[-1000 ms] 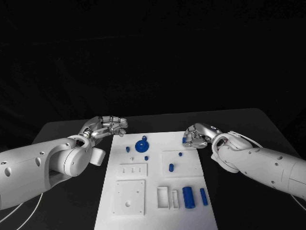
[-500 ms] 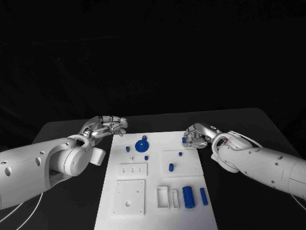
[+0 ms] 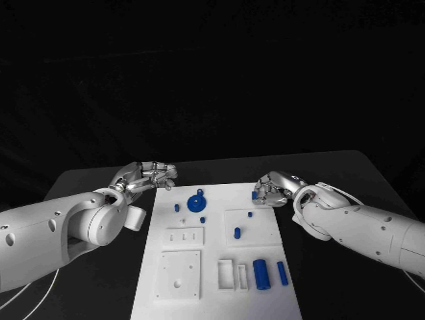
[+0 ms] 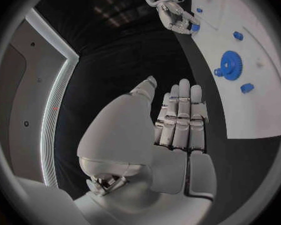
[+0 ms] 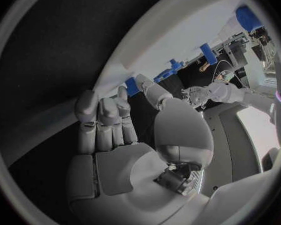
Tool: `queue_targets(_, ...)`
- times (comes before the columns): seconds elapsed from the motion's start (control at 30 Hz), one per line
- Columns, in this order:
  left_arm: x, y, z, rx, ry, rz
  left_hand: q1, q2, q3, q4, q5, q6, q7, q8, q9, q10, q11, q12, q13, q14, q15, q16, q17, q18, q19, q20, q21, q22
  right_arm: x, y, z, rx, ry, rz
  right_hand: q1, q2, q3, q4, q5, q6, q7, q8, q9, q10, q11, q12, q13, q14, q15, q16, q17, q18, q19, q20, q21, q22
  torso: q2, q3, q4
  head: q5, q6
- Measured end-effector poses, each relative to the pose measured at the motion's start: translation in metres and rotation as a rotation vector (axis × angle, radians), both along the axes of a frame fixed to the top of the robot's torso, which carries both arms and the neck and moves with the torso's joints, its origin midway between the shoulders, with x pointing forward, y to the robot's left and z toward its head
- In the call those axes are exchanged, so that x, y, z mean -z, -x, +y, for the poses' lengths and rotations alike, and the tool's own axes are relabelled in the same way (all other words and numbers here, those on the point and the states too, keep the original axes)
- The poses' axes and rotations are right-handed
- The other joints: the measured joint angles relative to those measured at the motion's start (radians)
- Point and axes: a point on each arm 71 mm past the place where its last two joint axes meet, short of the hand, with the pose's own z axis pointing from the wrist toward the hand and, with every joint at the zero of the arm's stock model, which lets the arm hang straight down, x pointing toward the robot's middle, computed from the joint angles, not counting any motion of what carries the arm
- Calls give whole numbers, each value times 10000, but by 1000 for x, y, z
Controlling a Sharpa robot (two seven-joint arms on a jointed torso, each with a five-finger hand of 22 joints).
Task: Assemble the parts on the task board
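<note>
The white task board (image 3: 217, 307) lies in the middle of the table. On it are a blue gear (image 3: 196, 201), several small blue parts such as one (image 3: 238, 233) on a raised plate, and two blue cylinders (image 3: 260, 274) near the front. My right hand (image 3: 275, 189) is at the board's far right corner, its thumb and a finger pinching a small blue part (image 3: 255, 195) (image 5: 132, 86) at the board's edge. My left hand (image 3: 147, 175) hovers off the board's far left corner with fingers straight and side by side (image 4: 178, 120), holding nothing.
White raised plates with slots and holes (image 3: 180, 272) and two open white boxes (image 3: 226, 273) occupy the board's near half. The dark table (image 3: 97, 183) runs round the board on all sides. The left wrist view shows the gear (image 4: 231, 65) and my right hand (image 4: 172, 12).
The right hand's fingers have shifted very slightly around the small blue part. The left hand and the parts on the board have stayed put.
</note>
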Motion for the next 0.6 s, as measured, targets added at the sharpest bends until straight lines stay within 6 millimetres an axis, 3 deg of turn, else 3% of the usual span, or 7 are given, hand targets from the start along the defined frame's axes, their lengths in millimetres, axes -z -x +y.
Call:
queue_targets(0.4,0,0,0,78,-127,-14,119,40,-170,226,0,202,-57,117,1,309,-58,70,75,0,0,-70,98,113,-33,35,0,27,-2,2,0,29,13,-130,-220,-16,-183,-40,-39,86,-13,15,54,33,0,0,13,34,-32,1,31,20,1,2,0,0,-1,-3,0,0,-6)
queue_targets(0.6,1,2,-2,273,-271,81,211,52,-371,537,-72,448,-162,202,21,767,-230,196,198,92,-14,-116,211,114,-33,35,0,65,-3,4,0,22,-9,-190,-220,-16,-238,-40,-39,89,-11,18,54,34,1,0,13,34,-31,1,31,27,1,3,0,8,-4,-4,1,12,-7)
